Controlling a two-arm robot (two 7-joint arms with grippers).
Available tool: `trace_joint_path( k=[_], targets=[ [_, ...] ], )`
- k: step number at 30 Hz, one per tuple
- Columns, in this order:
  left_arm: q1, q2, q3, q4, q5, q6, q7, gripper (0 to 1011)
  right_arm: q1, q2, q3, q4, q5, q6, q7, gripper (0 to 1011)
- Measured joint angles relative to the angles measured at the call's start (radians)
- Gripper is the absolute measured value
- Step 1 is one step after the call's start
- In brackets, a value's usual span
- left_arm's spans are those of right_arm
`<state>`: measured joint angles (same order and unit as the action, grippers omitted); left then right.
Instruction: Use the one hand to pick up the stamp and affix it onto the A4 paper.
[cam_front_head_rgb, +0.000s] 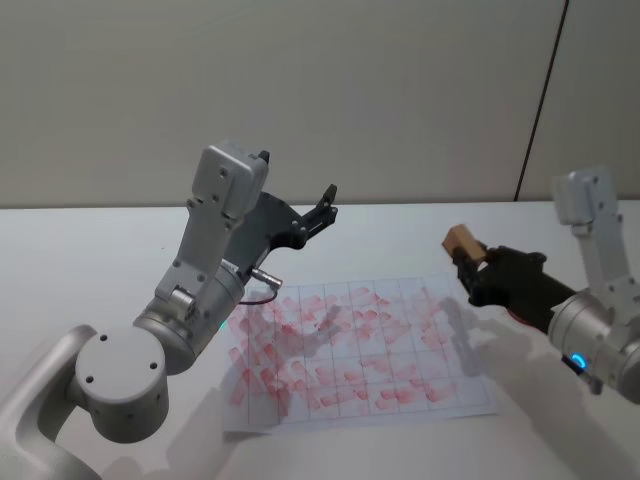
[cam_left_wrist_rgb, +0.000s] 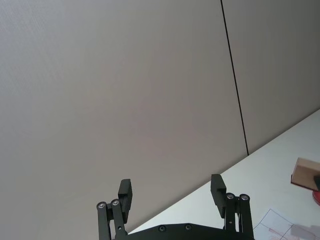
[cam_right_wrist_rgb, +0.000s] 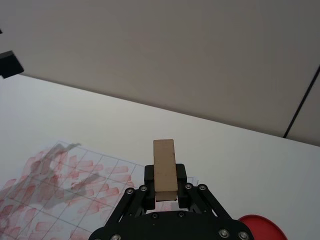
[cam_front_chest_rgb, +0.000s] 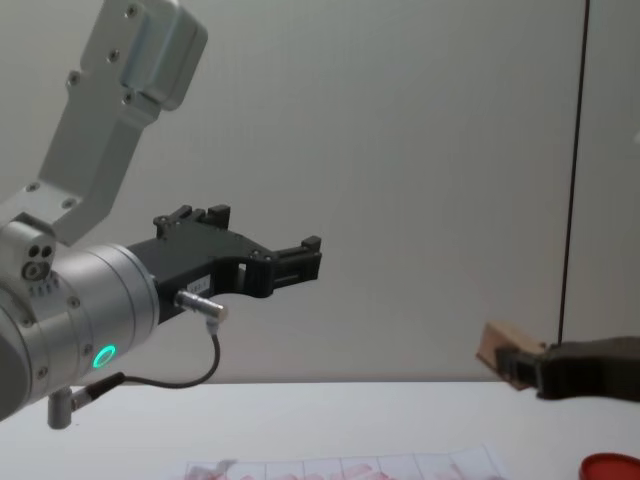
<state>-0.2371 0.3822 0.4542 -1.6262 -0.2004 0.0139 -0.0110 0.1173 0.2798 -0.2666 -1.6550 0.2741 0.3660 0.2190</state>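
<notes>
Gripping stamp (cam_right_wrist_rgb: 164, 169), right gripper (cam_right_wrist_rgb: 165, 186), red disc (cam_right_wrist_rgb: 260, 227) beside

Left end effector (cam_left_wrist_rgb: 171, 192) gapes wide; stamp (cam_left_wrist_rgb: 305, 175) far off

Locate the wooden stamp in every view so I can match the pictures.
Head view: stamp at right, held in the right end effector, above the table.
Left wrist view: stamp at the right edge.
Right wrist view: stamp at centre, upright in the end effector.
Chest view: stamp at lower right.
Shared landmark: the A4 paper with red marks.
</notes>
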Motion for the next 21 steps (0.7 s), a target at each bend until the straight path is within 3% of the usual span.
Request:
trace_joint_path(
  k=[9, 21],
  targets=[
    [0.0, 0.0, 0.0, 0.0, 0.0, 0.0, 0.0, 1001, 0.004, 0.01, 0.024, 0.003, 0.022, 0.024, -0.058, 217],
    [0.0, 0.0, 0.0, 0.0, 0.0, 0.0, 0.0, 1001, 0.009, 0.021, 0.041, 0.071, 0.007, 0.04, -0.1, 217]
  ],
)
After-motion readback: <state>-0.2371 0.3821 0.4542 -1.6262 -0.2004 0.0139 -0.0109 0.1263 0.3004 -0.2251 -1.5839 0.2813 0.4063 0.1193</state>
